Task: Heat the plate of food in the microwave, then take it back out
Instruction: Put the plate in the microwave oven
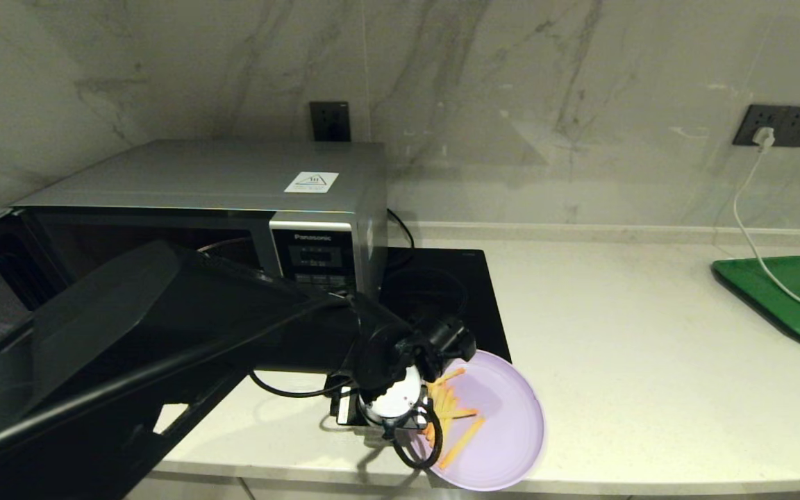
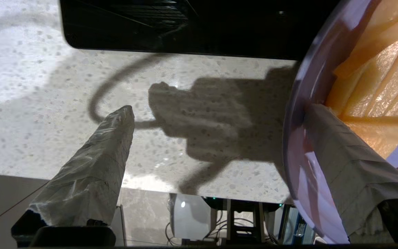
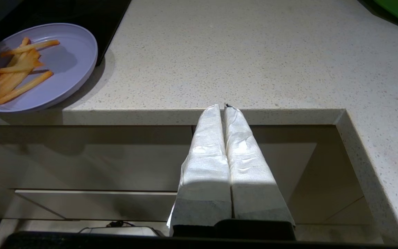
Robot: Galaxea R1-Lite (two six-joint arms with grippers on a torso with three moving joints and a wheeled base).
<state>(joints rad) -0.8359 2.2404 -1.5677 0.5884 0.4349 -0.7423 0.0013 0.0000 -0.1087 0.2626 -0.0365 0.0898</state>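
Fingers of the left gripper (image 2: pixel 216 128) are spread wide, one inside the rim of the plate of food (image 1: pixel 497 430), the other outside it over the surface (image 1: pixel 650 361). Nothing is clamped. Beyond them, the microwave (image 1: pixel 233 180) is seen with door open. Right gripper (image 3: pixel 224 110) fingers are pressed together, empty, off the surface edge.

Left arm stretches from eight o'clock toward centre, its left gripper (image 1: pixel 419 406) spread wide with one finger (image 2: pixel 351 166) over the plate rim, while the right gripper (image 3: pixel 224 108) hangs parked, fingers pressed together.
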